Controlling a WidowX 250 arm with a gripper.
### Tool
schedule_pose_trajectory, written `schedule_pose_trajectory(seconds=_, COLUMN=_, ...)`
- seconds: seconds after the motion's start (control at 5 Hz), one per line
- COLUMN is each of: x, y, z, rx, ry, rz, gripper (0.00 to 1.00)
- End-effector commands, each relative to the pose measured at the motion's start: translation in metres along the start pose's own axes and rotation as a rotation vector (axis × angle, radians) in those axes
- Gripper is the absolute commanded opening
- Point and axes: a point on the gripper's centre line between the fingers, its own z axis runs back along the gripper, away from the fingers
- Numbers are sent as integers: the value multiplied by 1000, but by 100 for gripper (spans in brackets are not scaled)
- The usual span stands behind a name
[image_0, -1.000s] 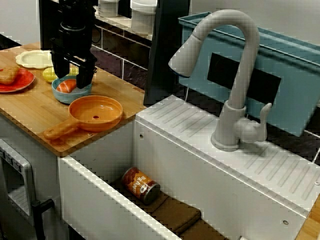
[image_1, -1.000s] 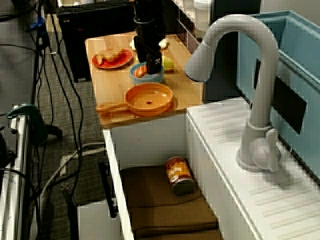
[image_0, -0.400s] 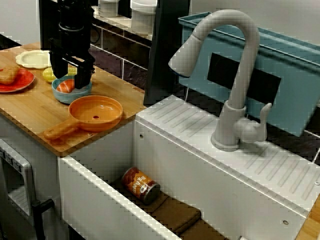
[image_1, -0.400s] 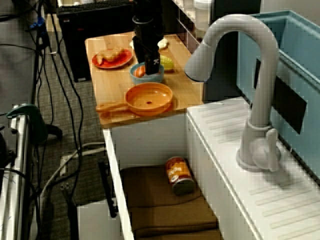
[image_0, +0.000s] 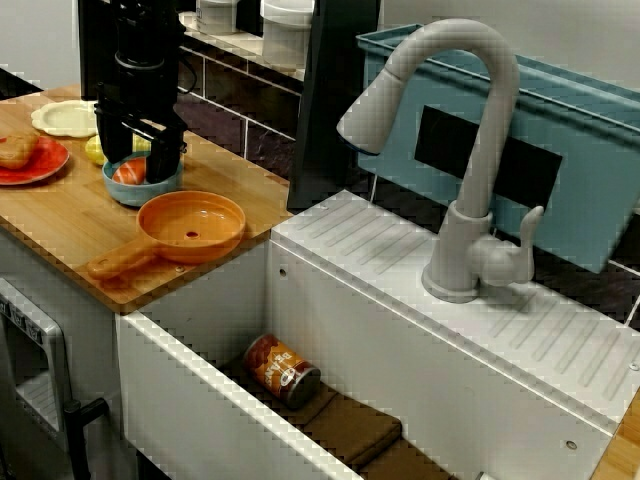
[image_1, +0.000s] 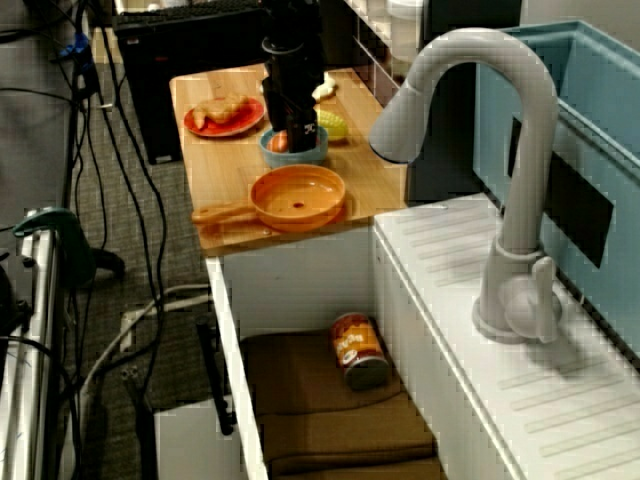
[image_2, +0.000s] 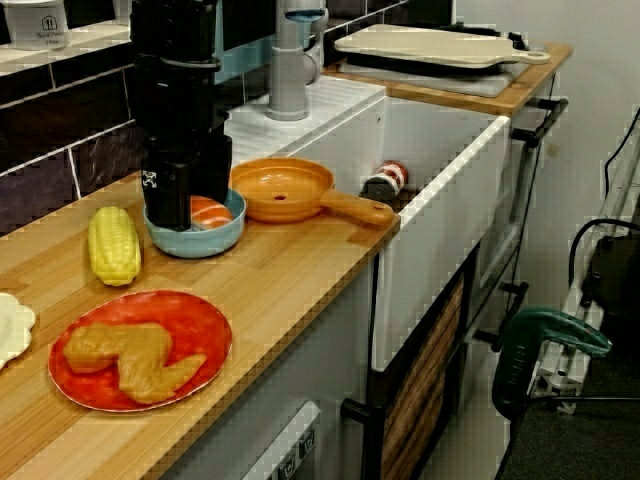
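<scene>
1. Briefly, at far left in the view across the sink front, a red plate (image_0: 45, 166) with a brown chicken wing sat on the wooden counter (image_0: 70, 215). A pale plate (image_0: 62, 118) lay behind it.
2. Next was a corn cob (image_0: 95, 150), just beside the blue bowl (image_0: 140, 192) on its left.
3. The gripper (image_0: 137, 160) stood upright over the blue bowl with its fingers spread and their tips down inside the rim.
4. The orange food piece (image_0: 130, 173) lay in the bowl, directly under the gripper and between the two fingers in this view.
5. In the view along the counter, the gripper (image_2: 175, 205) hid part of the orange food piece (image_2: 212, 212). The piece showed on the pan side of the near finger, with its long axis running roughly toward the pan.
6. Whether either finger touched the piece could not be told. Nothing was pinched, and the piece rested on the bowl's floor.
7. In the view from above the tap, the gripper (image_1: 293, 135) covered part of the bowl.
8. In front of the bowl was an orange pan (image_0: 190, 225), touching it or just beside it, with its handle pointing toward the counter edge.
9. Further right, a can (image_0: 282, 370) lay on its side in the sink (image_0: 200, 400), well apart from the gripper.
10. Far right stood the tap (image_0: 470, 150).
</scene>
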Motion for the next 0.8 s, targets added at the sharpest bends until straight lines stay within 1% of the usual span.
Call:
schedule_pose_trajectory(seconds=0.0, x=1, y=7, z=23, rx=24, ry=-56, rz=7, gripper=100)
schedule_pose_trajectory(seconds=0.2, x=1, y=8, z=22, rx=17, ry=-50, rz=43, gripper=100)
schedule_pose_trajectory(seconds=0.4, x=2, y=11, z=23, rx=25, ry=-45, rz=48, gripper=0)
schedule_pose_trajectory(seconds=0.6, x=4, y=14, z=26, rx=24, ry=-44, rz=60, gripper=0)
